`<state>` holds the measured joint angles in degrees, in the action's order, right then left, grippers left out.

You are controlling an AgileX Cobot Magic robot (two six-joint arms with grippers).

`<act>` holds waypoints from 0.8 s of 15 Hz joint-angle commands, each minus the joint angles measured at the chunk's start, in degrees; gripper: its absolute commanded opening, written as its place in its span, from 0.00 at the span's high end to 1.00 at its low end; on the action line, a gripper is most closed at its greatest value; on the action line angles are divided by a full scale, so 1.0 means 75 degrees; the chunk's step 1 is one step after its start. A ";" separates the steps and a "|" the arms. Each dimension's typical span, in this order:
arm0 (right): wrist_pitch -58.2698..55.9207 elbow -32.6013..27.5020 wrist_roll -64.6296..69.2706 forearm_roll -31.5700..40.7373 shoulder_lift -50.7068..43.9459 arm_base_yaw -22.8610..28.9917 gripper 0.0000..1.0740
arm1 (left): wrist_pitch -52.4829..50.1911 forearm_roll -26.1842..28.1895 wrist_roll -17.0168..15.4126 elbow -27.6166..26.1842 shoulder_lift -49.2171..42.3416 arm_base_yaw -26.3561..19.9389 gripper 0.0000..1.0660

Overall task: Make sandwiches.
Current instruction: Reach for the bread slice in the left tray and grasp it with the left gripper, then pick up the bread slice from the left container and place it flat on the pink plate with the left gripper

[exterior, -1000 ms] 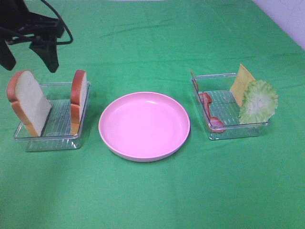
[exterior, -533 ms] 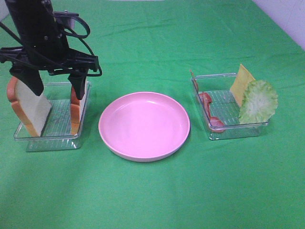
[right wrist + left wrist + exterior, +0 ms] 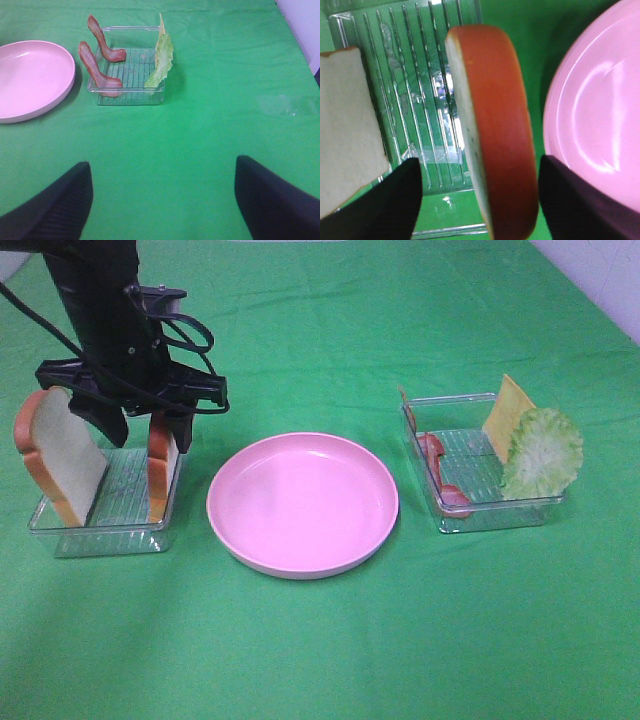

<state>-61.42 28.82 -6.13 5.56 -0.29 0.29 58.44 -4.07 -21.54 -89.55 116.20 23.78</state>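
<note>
Black left fingers [image 3: 582, 202], spread, partly hide one bread slice [image 3: 160, 466]; right fingers [image 3: 60, 210] spread too.

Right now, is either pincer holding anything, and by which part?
Nothing is held. The left pincer stands open astride the upright bread slice; the right pincer is open over green cloth.

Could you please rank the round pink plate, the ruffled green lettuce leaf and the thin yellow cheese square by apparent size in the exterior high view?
Round pink plate: largest by far.
Ruffled green lettuce leaf: second.
Thin yellow cheese square: smallest as seen, though the lettuce hides part of it.
</note>
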 commanded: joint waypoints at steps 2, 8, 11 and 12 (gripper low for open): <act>0.0076 -0.0008 -0.0099 0.0015 -0.0115 -0.0046 0.31 | -0.0313 -0.0237 -0.0076 -0.0023 0.0038 0.0046 0.76; 0.0076 -0.0008 -0.0099 0.0015 -0.0115 -0.0046 0.31 | 0.0076 -0.0290 -0.0015 -0.0046 -0.0275 0.0046 1.00; 0.0076 -0.0008 -0.0099 0.0015 -0.0115 -0.0046 0.31 | 0.0283 0.0076 0.0512 -0.0053 -0.1245 -0.0008 1.00; 0.0076 -0.0008 -0.0099 0.0015 -0.0115 -0.0046 0.31 | 0.0260 0.0542 0.1024 -0.0053 -0.1581 -0.0160 1.00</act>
<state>-61.42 28.82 -6.13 5.56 -0.29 0.29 60.05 -2.41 -16.90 -89.61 106.51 23.20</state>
